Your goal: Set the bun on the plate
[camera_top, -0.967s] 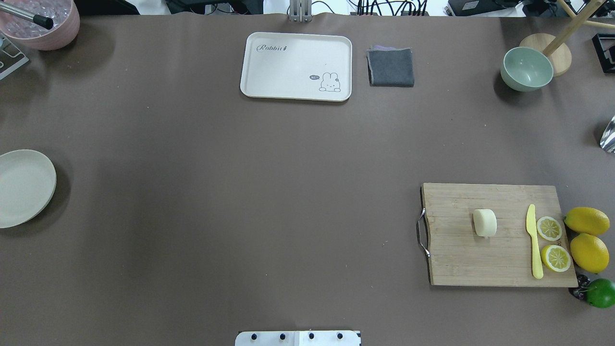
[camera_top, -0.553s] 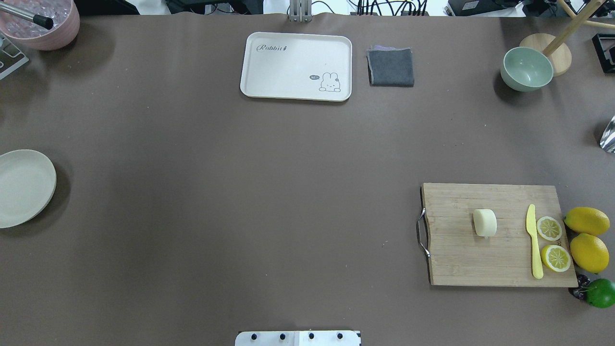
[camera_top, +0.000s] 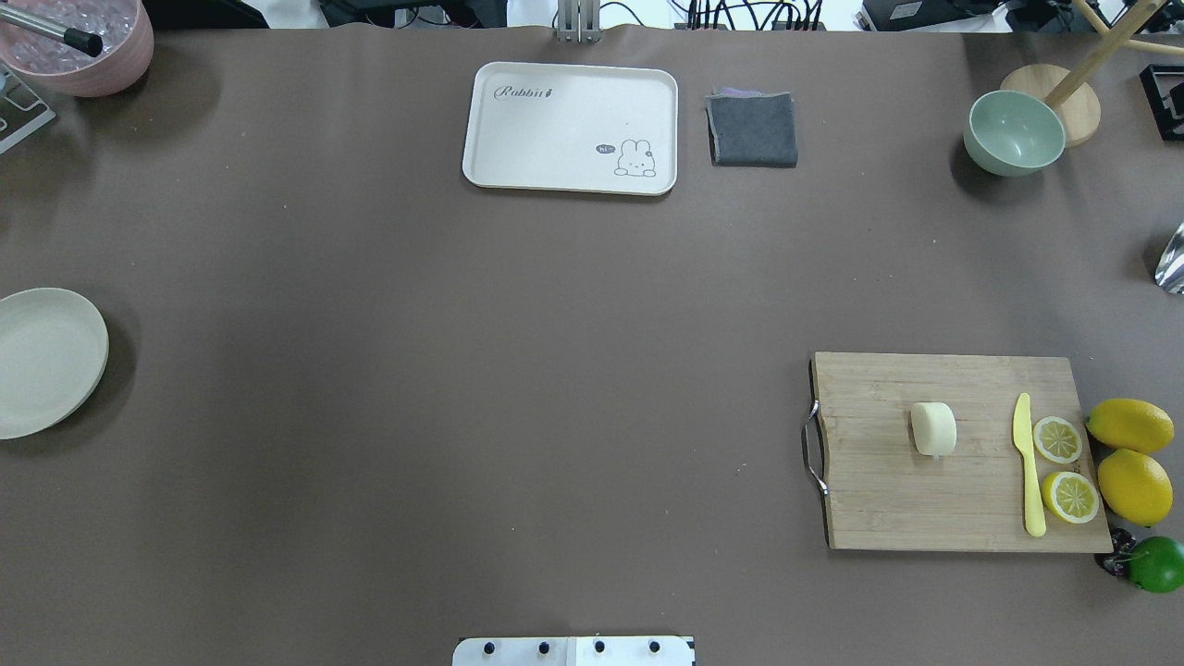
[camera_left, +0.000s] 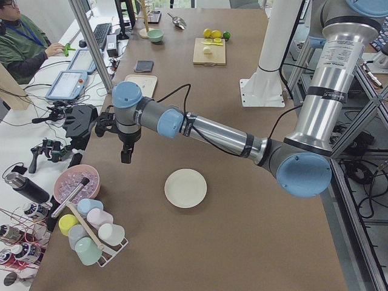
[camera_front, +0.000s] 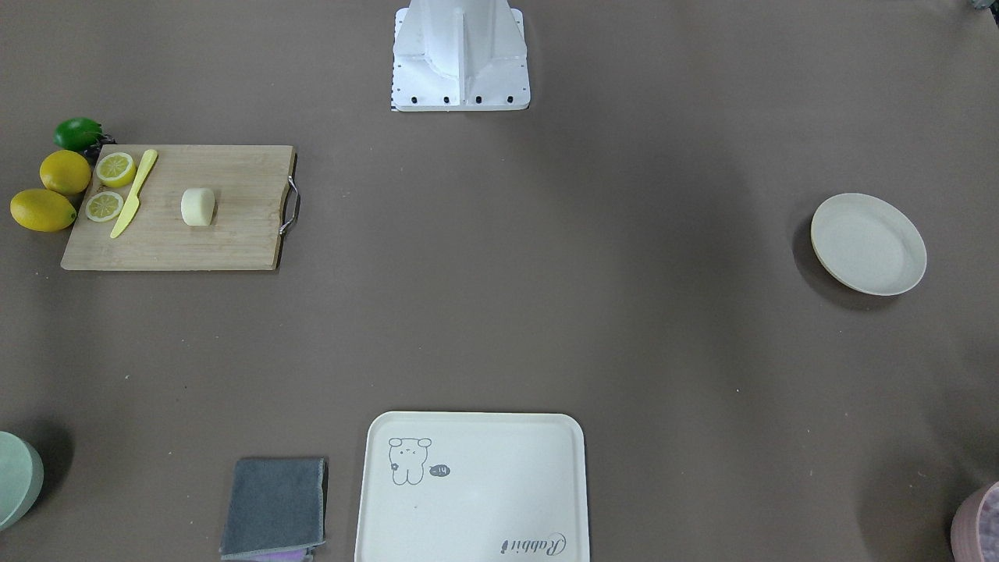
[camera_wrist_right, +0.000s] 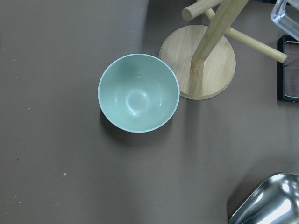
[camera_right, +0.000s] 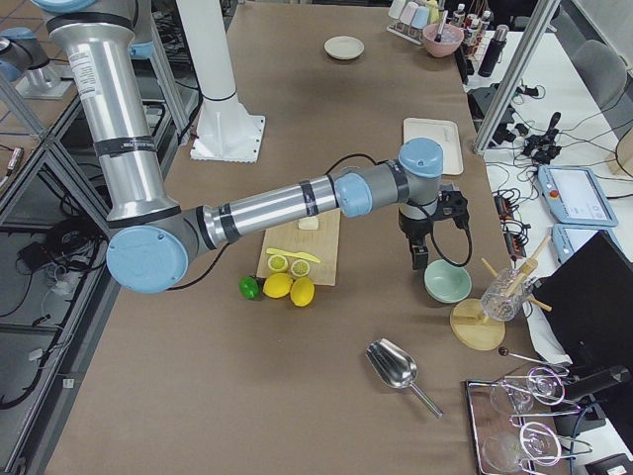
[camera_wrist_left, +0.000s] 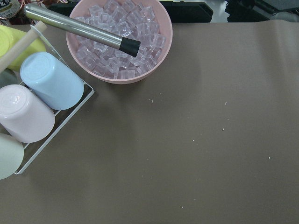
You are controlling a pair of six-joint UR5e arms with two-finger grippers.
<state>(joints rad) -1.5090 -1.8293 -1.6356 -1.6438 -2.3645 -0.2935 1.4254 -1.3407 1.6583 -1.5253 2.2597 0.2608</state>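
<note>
The pale cream bun [camera_top: 933, 428] [camera_front: 197, 207] lies on a wooden cutting board [camera_top: 957, 453] at the table's right side. The round off-white plate [camera_top: 46, 361] [camera_front: 868, 243] sits bare at the far left edge. Neither gripper appears in the overhead or front views. The exterior left view has my left gripper [camera_left: 126, 154] hanging above the table beyond the plate [camera_left: 185, 188], near a pink ice bowl [camera_left: 76, 182]. The exterior right view has my right gripper [camera_right: 420, 259] hovering over a pale green bowl [camera_right: 447, 282], away from the bun [camera_right: 309, 224]. Whether either is open or shut I cannot tell.
On the board lie a yellow knife [camera_top: 1027, 467] and two lemon slices [camera_top: 1057, 439]; whole lemons [camera_top: 1133, 486] and a lime [camera_top: 1156, 563] lie beside it. A cream tray [camera_top: 571, 128] and grey cloth [camera_top: 753, 129] lie at the far side. A metal scoop [camera_wrist_right: 268, 200] lies near the green bowl [camera_top: 1014, 132].
</note>
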